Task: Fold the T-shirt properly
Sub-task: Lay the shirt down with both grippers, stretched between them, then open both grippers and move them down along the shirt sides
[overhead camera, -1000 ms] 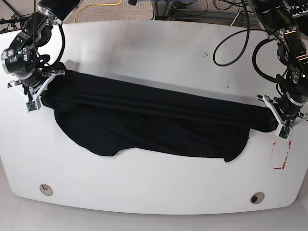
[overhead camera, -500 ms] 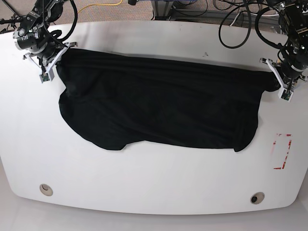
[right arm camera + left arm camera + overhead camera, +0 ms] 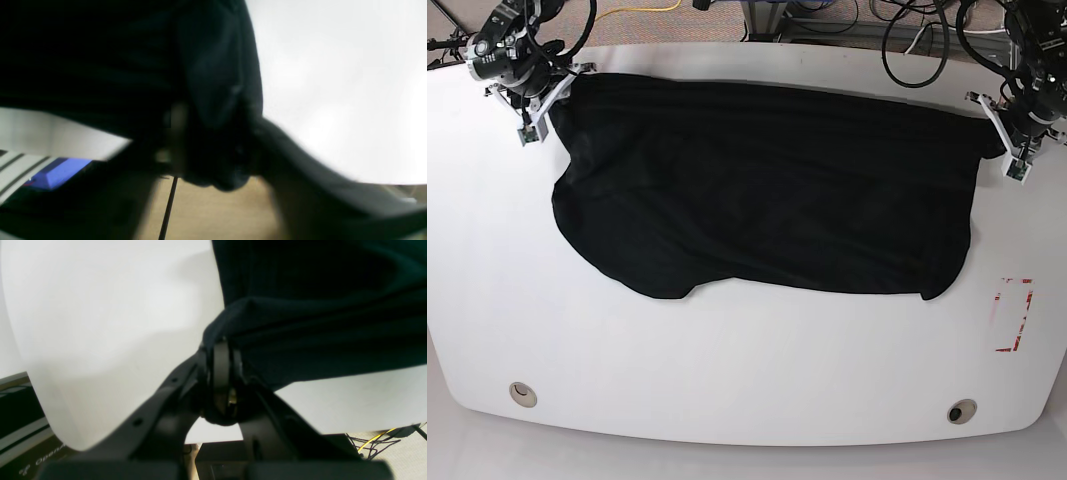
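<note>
The black T-shirt lies spread across the far half of the white table, its far edge stretched between both arms. My left gripper at the far right is shut on the shirt's corner; the left wrist view shows cloth pinched between its closed fingertips. My right gripper sits at the shirt's far left corner. The right wrist view is blurred, but the fingers stand apart with a bunch of cloth still lying between them.
A red-marked rectangle is on the table near the right edge. Two round holes sit near the front edge. Cables and equipment lie beyond the far edge.
Both arms have drawn the shirt's upper edge toward the table's far side, unrolling the folded band into a flat spread. The right gripper's fingers have parted.
</note>
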`<state>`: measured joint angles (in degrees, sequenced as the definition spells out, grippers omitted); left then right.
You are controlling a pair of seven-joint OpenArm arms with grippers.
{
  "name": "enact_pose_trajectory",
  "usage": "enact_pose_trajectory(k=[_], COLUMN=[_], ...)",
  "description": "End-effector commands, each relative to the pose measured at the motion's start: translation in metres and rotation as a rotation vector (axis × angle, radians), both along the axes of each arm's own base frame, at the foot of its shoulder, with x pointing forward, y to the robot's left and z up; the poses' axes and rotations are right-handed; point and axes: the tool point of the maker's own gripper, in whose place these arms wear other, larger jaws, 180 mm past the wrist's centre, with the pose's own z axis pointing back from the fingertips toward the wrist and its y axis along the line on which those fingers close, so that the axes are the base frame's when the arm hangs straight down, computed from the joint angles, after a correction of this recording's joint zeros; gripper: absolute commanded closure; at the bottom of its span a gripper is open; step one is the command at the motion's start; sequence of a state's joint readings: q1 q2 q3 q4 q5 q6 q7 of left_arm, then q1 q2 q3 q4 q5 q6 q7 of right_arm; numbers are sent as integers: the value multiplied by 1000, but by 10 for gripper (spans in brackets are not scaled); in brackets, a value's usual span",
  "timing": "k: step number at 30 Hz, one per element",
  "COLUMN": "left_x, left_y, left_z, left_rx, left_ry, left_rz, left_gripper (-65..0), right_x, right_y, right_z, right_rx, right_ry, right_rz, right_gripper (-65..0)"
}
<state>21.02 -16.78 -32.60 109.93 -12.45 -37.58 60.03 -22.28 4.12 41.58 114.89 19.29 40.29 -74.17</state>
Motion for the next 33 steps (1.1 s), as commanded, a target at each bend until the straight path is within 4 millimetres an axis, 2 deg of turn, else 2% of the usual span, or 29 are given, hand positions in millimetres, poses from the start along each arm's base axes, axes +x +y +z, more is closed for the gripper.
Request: enact_pose_trajectory(k=[1, 3, 6, 8, 10, 17, 25, 30, 33], left_x=[4, 5, 7, 7, 8, 12, 25, 28, 39], left_y=[4, 2, 0, -1, -1, -3, -2, -1, -1], left_z=[7, 6, 6, 6, 7, 9, 18, 20, 28], left_rx=[36, 42, 47, 47, 47, 42, 46, 48, 49], left_ry=[-9, -2, 4, 5, 2, -12, -51, -59, -94], left_rz=[-14, -34, -52, -57, -57, -58, -53, -51, -48], left_gripper=[-68, -174, -347, -460, -519, -490, -485, -485, -485], right_x=[0, 3, 10, 13, 18, 58, 88, 107, 110], right_y=[-6, -1, 3, 1, -2, -19, -33, -29, -28], right_z=[6, 9, 15, 24, 32, 62, 83, 84, 80], right_rx=[-24, 11, 66, 107, 134, 128, 98, 109, 115], right_ry=[-13, -40, -94, -147, -194, -338, -401, -396, -378], right_rz=[-3, 0, -8, -34, -53, -62, -40, 15, 35], right_gripper=[-407, -509, -612, -645, -650, -650, -650, -650, -650])
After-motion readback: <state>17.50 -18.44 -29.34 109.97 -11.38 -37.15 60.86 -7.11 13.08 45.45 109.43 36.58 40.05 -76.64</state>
